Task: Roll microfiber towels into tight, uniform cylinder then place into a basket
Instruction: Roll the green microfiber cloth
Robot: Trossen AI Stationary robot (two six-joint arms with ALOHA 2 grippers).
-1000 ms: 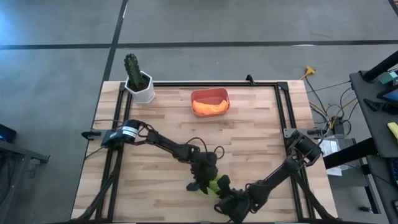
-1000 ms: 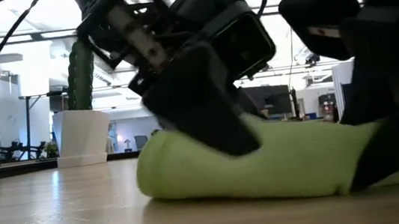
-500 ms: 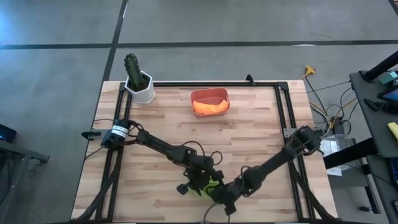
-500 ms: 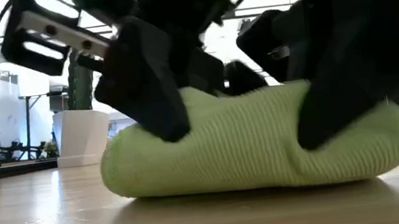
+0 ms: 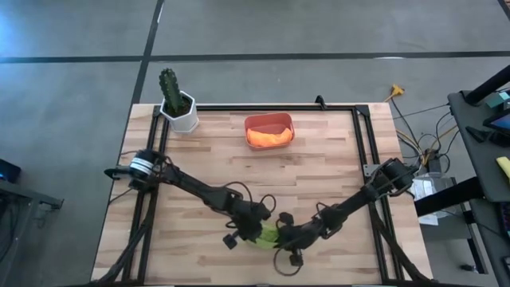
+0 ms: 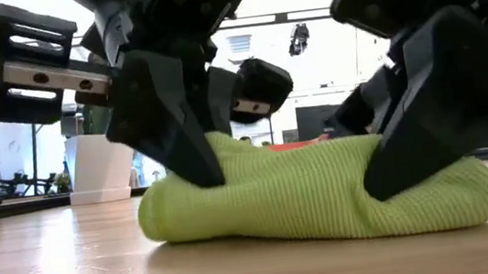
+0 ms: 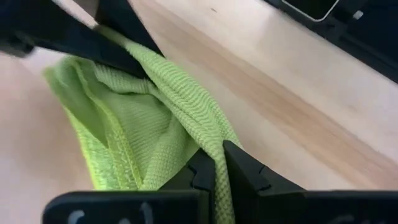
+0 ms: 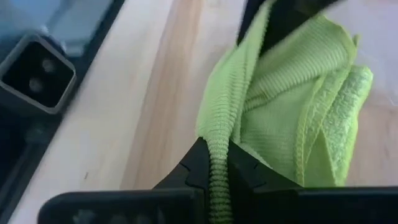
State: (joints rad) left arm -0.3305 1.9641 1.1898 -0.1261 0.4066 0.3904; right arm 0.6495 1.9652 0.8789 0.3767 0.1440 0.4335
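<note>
Jaws of both my left gripper [image 7: 219, 177] and right gripper [image 8: 214, 165] pinched folds of the lime green towel [image 5: 267, 234], well apart from the red basket [image 5: 269, 121]; rolling tight demanded even tension at both ends.

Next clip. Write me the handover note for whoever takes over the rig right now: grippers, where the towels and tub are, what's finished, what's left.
Left gripper: shut on a fold of the green towel, near the table's front edge.
Right gripper: shut on the same towel from the other side.
Green towel: a loose, lumpy bundle resting on the table, not yet a tight, even roll.
Orange towel: already in the red tub, at the back centre beside the potted cactus.
Done: orange towel binned.
Left: tighten the green roll, carry it back to the tub, release.
</note>
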